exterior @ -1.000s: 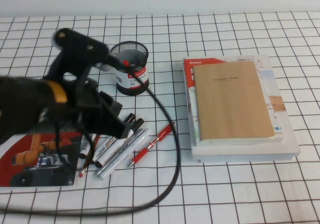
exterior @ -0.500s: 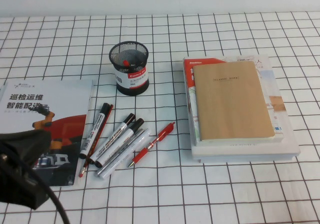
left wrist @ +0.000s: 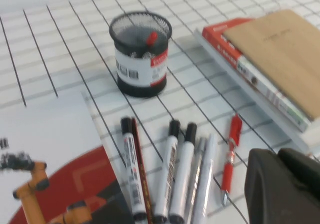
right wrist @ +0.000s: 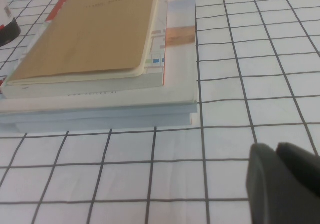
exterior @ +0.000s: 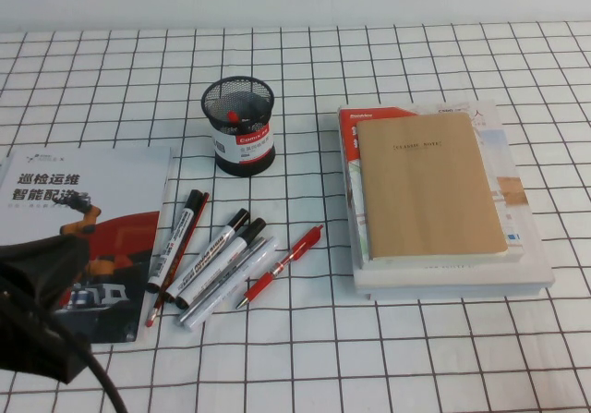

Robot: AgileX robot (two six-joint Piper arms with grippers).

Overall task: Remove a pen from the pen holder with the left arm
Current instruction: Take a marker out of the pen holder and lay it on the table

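Observation:
The black mesh pen holder (exterior: 239, 125) stands upright at the table's middle-left, with a red-capped pen (exterior: 235, 115) inside it. The left wrist view shows the same holder (left wrist: 140, 52) and the pen's red tip (left wrist: 151, 36). Several markers (exterior: 217, 256) and a red pen (exterior: 282, 265) lie on the table in front of the holder. My left arm (exterior: 37, 311) sits low at the near-left corner, far from the holder. The left gripper (left wrist: 285, 189) is shut and holds nothing. My right gripper (right wrist: 282, 184) is shut over bare tablecloth, near the books.
A stack of books (exterior: 434, 191) topped by a tan notebook lies at the right. A brochure (exterior: 83, 210) lies at the left, partly under my left arm. The arm's black cable (exterior: 102, 381) trails off the near edge.
My left arm has drawn back from beside the holder and markers to the near-left corner. Over the last half second it has barely moved.

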